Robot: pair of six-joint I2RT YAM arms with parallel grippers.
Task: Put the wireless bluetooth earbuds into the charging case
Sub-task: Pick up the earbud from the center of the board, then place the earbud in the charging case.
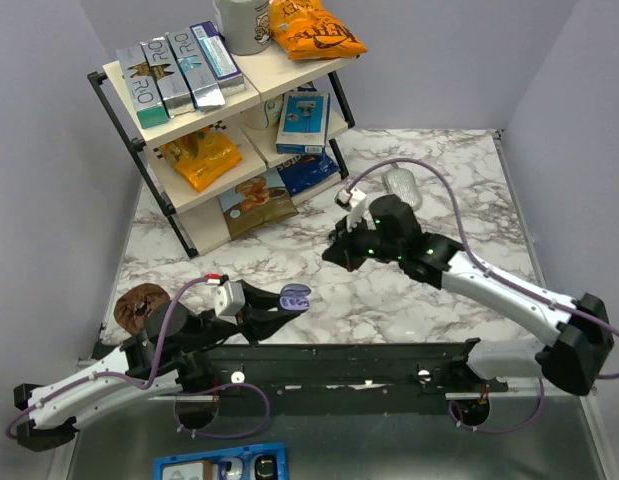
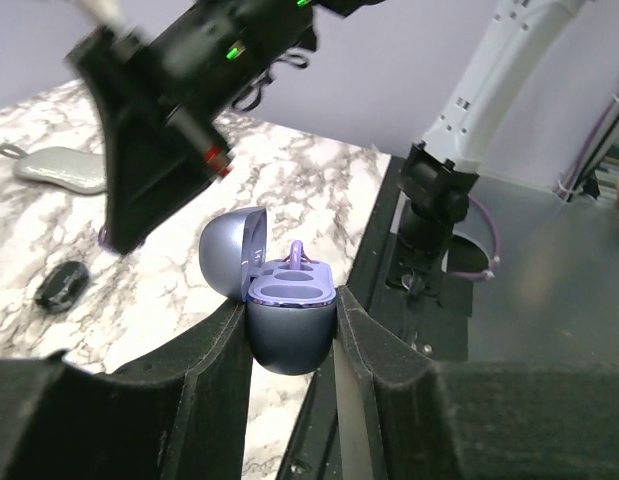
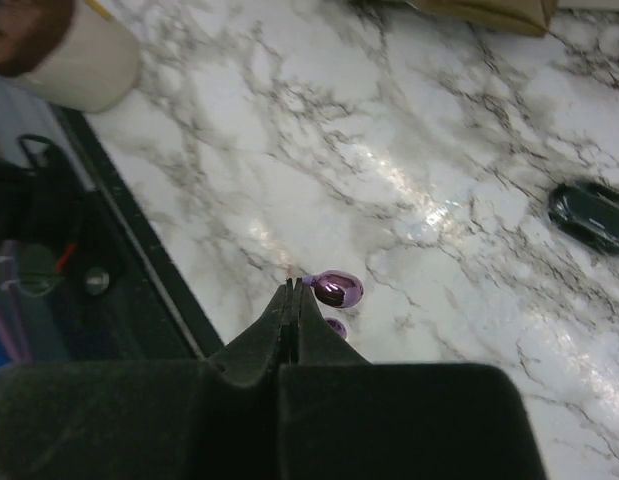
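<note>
"Where was the charging case [image 2: 286, 340]?"

"The left jaws had it. They were squeezed in on both sides of its round bottom. They held it near the front edge of the surface [image 1: 419, 310]. Its lid was open and tipped back."

"Was anything inside?"

"A little purple bit stood up in one of the hollows. I could not tell for sure that it was an earbud."

"And the right jaws?"

"They were shut tight, with no gap at all between them. They pointed down at the marble, near the case but apart from it."

"Did they have something?"

"A shiny purple earbud [image 3: 336, 289] was right at their tip, touching it. I could not tell if they pinched its edge or if it only sat beside them. A second small purple spot showed just under it, too small to make out."

"What else was there?"

"A glossy black oval thing [image 3: 589, 215] lay on the surface, off to one side of the earbud. A grey pouch [image 1: 402, 187] lay farther back. A shelf [image 1: 264, 68] of snacks stood in the back corner."
</note>
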